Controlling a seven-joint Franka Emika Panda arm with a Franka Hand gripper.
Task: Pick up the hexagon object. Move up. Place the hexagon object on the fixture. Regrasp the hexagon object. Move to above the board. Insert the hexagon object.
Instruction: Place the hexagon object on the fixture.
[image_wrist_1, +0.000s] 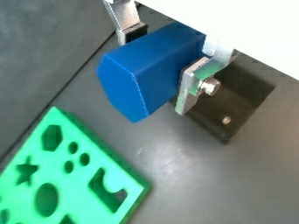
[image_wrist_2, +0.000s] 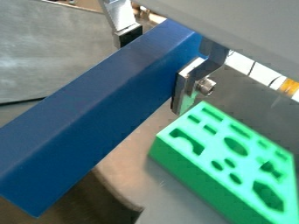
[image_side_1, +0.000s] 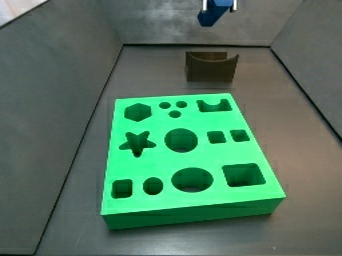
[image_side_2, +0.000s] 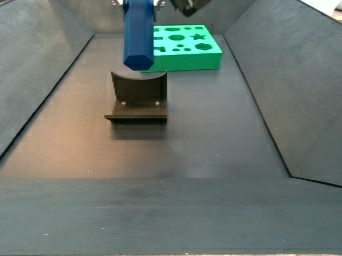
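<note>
The hexagon object (image_side_2: 138, 33) hangs in the air, tilted nearer level than upright, pinched near its upper end between the silver fingers (image_wrist_1: 191, 86) of the hand (image_wrist_2: 158, 57). In a side view it sits directly above the fixture (image_side_2: 138, 97), over the notch, likely lined up for setting down. The board (image_side_1: 187, 153) lies on the surface (image_side_2: 201, 150), beyond the fixture toward 12 o'clock.

Blue hexagon object (image_side_2: 138, 34); bright green board (image_side_1: 187, 155); dark olive fixture (image_side_1: 210, 66); silver fingers (image_wrist_1: 191, 84).
</note>
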